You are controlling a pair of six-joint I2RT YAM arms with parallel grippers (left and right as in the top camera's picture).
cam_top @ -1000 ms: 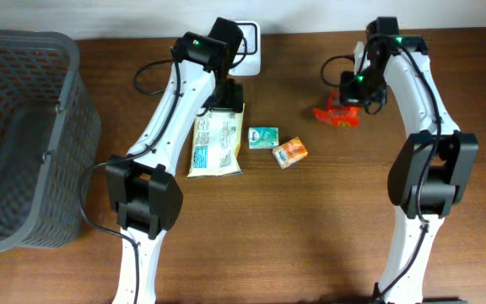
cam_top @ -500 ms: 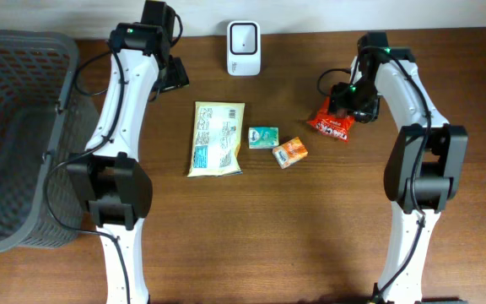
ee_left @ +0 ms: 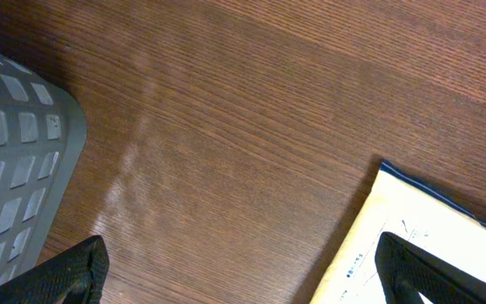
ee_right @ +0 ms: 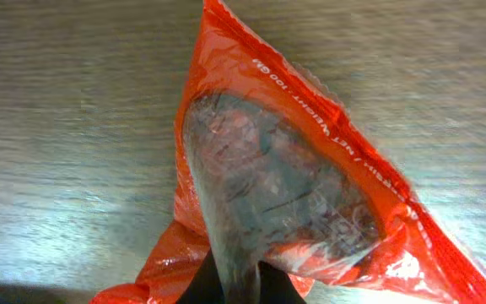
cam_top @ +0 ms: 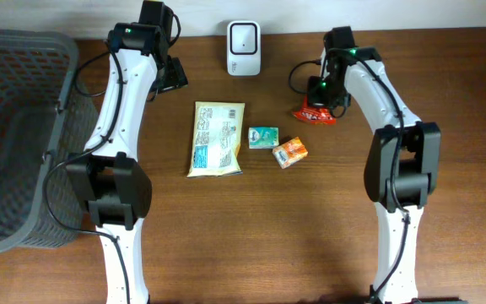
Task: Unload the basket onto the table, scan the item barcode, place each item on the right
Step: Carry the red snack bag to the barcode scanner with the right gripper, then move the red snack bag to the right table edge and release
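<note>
My right gripper (cam_top: 319,103) is shut on a red snack bag (cam_top: 314,113) with a clear window (ee_right: 277,186), pinching its lower edge; the bag hangs over the table right of the white barcode scanner (cam_top: 243,48) at the back. The bag fills the right wrist view, its fingertips (ee_right: 201,283) squeezed on the plastic. My left gripper (cam_top: 174,76) stands open above bare wood, left of the scanner, its two fingertips (ee_left: 70,270) wide apart. A cream flat packet (cam_top: 217,138) lies mid-table; its corner (ee_left: 429,228) shows in the left wrist view.
A small teal box (cam_top: 263,137) and an orange box (cam_top: 290,152) lie right of the cream packet. A large grey mesh basket (cam_top: 24,139) fills the left side; its corner (ee_left: 15,152) shows in the left wrist view.
My right gripper carried the red bag leftward toward the scanner. The left arm swung from over the cream packet to the back left a second ago and has since held still.
</note>
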